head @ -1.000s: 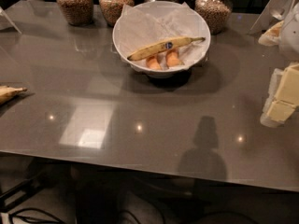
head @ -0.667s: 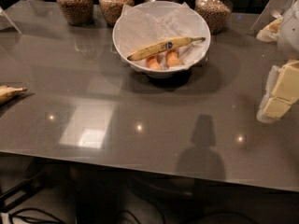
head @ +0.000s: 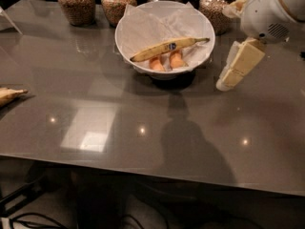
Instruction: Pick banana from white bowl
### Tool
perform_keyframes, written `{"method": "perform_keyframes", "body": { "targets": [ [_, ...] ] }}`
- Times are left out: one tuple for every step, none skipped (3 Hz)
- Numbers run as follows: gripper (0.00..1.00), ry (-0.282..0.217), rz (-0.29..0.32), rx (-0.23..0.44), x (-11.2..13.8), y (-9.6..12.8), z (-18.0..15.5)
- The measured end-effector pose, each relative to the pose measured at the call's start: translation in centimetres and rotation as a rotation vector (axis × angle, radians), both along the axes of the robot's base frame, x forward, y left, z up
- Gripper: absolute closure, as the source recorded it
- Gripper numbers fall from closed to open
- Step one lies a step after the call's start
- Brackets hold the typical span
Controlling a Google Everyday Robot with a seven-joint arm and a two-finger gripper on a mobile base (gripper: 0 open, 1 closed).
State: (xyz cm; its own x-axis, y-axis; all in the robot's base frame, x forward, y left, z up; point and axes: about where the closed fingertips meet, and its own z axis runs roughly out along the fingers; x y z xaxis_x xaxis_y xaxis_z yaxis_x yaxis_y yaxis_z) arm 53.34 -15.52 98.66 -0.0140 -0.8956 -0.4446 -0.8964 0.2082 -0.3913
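Note:
The banana (head: 167, 47) is long and yellow with brown speckles, a blue sticker and a dark stem. It lies across the inside of the white bowl (head: 127, 28), stem to the right. The bowl is lined with crinkled white paper and stands at the back middle of the grey table. Two short orange chunks (head: 166, 61) lie under the banana. My gripper (head: 227, 83) hangs on the white arm at the right, just right of the bowl's rim and above the table. It holds nothing that I can see.
Several glass jars of brown grain (head: 77, 5) stand along the back edge behind the bowl. Another yellow banana (head: 9, 95) pokes in at the left edge. The grey table (head: 143, 128) stretches towards me, and cables lie on the floor below its front edge.
My gripper has moved left and farther back, from the right edge of the view to just beside the bowl. The banana and the bowl have not moved.

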Motion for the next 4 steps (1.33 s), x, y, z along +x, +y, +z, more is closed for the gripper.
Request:
{"method": "perform_keyframes", "body": {
  "targets": [
    [0.00,-0.103,0.110,0.095,6.2,4.3,0.6],
    [0.00,-0.103,0.111,0.095,6.2,4.3,0.6],
    [0.00,-0.119,0.128,0.078,6.6,4.6,0.6],
    [0.00,-0.179,0.197,0.044,10.3,5.9,0.0]
  ]
}}
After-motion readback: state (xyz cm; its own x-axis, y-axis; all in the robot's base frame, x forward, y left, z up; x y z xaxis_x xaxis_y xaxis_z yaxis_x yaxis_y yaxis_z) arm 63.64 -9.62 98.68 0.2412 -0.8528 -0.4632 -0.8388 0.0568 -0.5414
